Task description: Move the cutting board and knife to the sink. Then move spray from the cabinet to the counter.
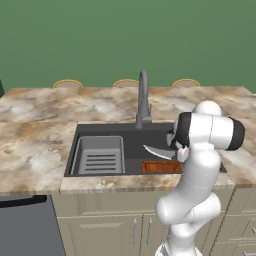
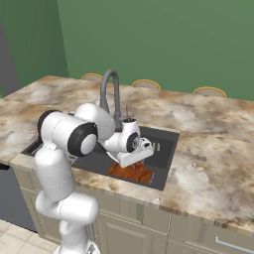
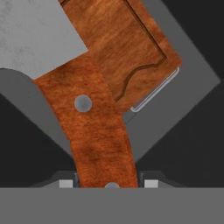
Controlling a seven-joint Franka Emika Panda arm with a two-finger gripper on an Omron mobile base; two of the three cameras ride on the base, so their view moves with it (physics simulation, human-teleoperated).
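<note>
The arm reaches down over the sink (image 1: 85, 131), a dark grey basin set into the marbled counter (image 1: 35, 145) near its front edge. The gripper (image 3: 108, 183) sits low over the right half of the basin, and its jaws are clamped on the reddish-brown handle of the knife (image 3: 94, 131); in the hand view the handle runs up from between the two dark tips, with a grey rivet showing midway along it, and the silver blade fans out beyond it toward the upper left. From the left base view the blade (image 1: 157, 152) points leftward across the basin, clear of the floor of the sink, and the handle end is hidden behind the robot's wrist. The cutting board (image 1: 160, 167) lies flat on the sink floor against the front wall, right of centre; the right base view shows it (image 2: 131, 172) directly under the hand, and the hand view shows its grooved border (image 3: 144, 65) just behind the knife handle. Whether the knife touches the board cannot be told. A ribbed grey drain tray (image 1: 100, 156) occupies the left part of the basin, well apart from the board. A curved grey faucet (image 1: 143, 100) stands on the counter at the back rim of the sink. Beige cupboard doors (image 1: 115, 230) run beneath the front edge.
</note>
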